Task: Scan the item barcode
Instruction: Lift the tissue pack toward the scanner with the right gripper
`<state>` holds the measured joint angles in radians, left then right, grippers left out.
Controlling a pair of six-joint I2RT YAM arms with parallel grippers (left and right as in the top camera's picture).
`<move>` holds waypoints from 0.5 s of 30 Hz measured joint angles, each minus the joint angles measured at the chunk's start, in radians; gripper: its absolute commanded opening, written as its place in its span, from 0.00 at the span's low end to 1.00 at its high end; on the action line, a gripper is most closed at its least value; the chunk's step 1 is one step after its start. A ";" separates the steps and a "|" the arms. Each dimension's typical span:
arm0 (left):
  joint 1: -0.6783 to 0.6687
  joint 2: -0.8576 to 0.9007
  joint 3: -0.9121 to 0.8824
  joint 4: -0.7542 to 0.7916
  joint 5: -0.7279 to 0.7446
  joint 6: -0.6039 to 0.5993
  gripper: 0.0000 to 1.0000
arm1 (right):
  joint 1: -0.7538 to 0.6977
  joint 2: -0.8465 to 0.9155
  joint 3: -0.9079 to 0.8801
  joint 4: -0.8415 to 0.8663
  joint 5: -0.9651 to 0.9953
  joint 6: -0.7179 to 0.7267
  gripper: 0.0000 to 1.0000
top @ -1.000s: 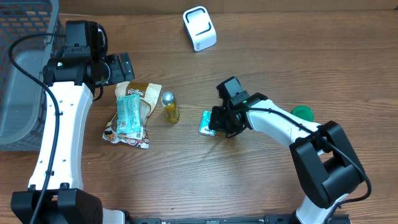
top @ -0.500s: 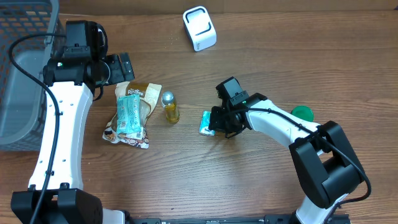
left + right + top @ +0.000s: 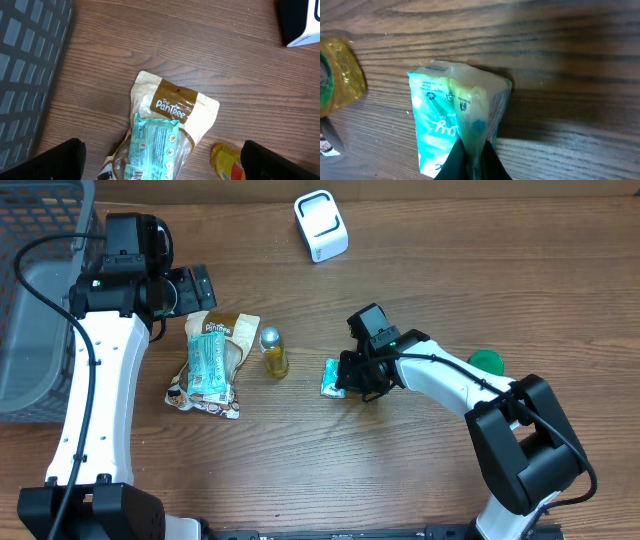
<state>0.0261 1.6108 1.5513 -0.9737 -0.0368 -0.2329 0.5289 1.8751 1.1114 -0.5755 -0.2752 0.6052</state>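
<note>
Right jaws tighter; packet lengthwise front-to-back

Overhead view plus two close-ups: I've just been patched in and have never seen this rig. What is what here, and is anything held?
The overhead view looks down on a wooden table with two white robot arms, the left arm and the right arm. Each close-up comes from a camera on one wrist, looking past that arm's own jaws. On the table lie a brown snack bag with a teal wrapper on top, a small yellow bottle, a green round thing and a white boxy device, likely the scanner. A grey basket stands at the left edge. The right jaws are shut, pinching a fold of a small teal pouch. The left jaws are open over the snack bag, holding nothing.
</note>
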 measured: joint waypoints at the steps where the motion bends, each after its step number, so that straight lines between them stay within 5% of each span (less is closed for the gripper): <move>1: 0.000 0.000 0.000 0.000 0.000 0.000 1.00 | -0.004 0.000 0.008 -0.024 -0.003 -0.001 0.04; 8: 0.000 0.000 0.000 0.000 0.000 0.000 1.00 | -0.023 0.000 0.117 -0.211 0.011 -0.054 0.04; 15: 0.000 0.000 0.000 0.000 0.000 0.000 1.00 | -0.024 0.002 0.459 -0.522 0.169 -0.126 0.04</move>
<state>0.0261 1.6108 1.5513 -0.9733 -0.0372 -0.2329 0.5045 1.8767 1.5703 -1.0977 -0.1062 0.4793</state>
